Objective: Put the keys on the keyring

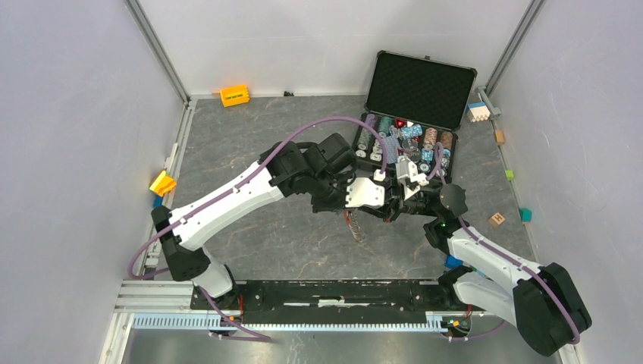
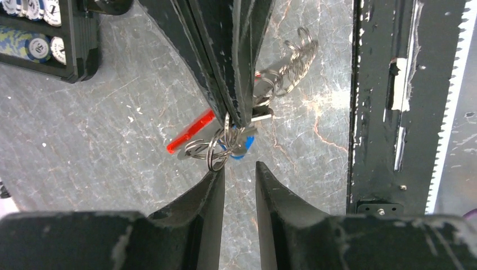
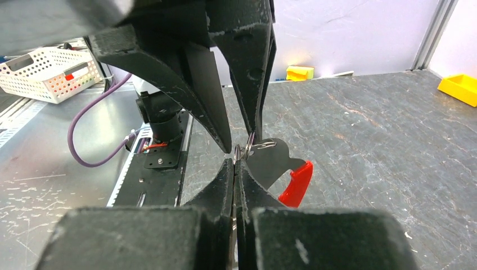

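Observation:
The keyring hangs in mid-air between both grippers over the table's middle. In the left wrist view I see its red fob (image 2: 191, 130), silver rings (image 2: 215, 151), a key with a blue tag (image 2: 241, 151) and the silver chain (image 2: 289, 62). My right gripper (image 3: 234, 162) is shut on a silver ring (image 3: 238, 151), with the red fob (image 3: 295, 183) hanging beside it. My left gripper (image 2: 240, 169) is open by a narrow gap, just short of the rings; its left fingertip (image 2: 216, 175) touches one ring. In the top view the chain (image 1: 355, 226) dangles below the left gripper (image 1: 381, 203) and right gripper (image 1: 406, 199).
An open black case of poker chips (image 1: 409, 136) stands behind the grippers. An orange block (image 1: 234, 95) lies by the back wall and a yellow piece (image 1: 161, 183) at the left edge. Small blocks (image 1: 497, 219) line the right side. The black base rail (image 1: 334, 292) runs along the near edge.

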Motion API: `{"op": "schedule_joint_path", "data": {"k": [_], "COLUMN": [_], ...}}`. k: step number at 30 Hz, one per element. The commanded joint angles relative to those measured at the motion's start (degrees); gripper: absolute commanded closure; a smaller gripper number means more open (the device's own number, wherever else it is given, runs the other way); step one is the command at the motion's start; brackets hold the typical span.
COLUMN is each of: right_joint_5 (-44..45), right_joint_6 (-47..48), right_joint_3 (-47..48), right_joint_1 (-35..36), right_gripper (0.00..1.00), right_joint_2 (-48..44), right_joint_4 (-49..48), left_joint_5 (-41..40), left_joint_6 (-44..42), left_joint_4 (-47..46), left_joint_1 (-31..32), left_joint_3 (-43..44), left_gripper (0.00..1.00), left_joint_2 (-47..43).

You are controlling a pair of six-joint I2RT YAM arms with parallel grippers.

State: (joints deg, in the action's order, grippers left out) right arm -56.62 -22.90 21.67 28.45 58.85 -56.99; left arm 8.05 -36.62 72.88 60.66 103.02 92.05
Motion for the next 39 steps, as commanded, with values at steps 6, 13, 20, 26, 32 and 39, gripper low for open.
{"op": "schedule_joint_path", "data": {"k": [6, 13, 20, 26, 32, 39], "right_joint_5": [-0.64, -0.42, -0.33, -0.33, -0.24, -0.33], "right_joint_6": [-4.43, -4.78, -5.09, -5.31, -5.04, -5.11], "right_joint_3": [0.21, -0.05, -0.27, -0.26, -0.38, -0.39], "right_joint_1": [-1.12, -1.5, -2.24, -2.35, -2.44, -2.62], "right_gripper": [1.0, 1.0, 1.0, 1.0, 1.0, 1.0], "right_joint_2": [-1.27, -1.0, -1.54, -1.4, -1.26, -1.48], "right_joint_4": [-8.04, -8.51, -8.75, -8.84, -8.55, -8.55], "left_joint_5": [10.46, 17.42, 21.62, 26.01, 28.26, 26.83], "left_joint_6": [2.71, 4.77, 4.51, 4.78, 4.25, 5.71], "left_joint_4": [-14.16, -20.4, -20.96, -25.16, -27.58, -32.34], "left_joint_1": [-3.66, -5.98, -7.34, -7.97, -8.01, -9.0], "left_joint_3": [-10.35, -14.95, -17.72, -21.86, -22.54, -24.06], "left_gripper": [0.67, 0.65, 0.65, 0.65, 0.65, 0.65], "left_joint_2": [-9.82, -12.18, -13.2, -15.03, -14.56, -15.57]}}
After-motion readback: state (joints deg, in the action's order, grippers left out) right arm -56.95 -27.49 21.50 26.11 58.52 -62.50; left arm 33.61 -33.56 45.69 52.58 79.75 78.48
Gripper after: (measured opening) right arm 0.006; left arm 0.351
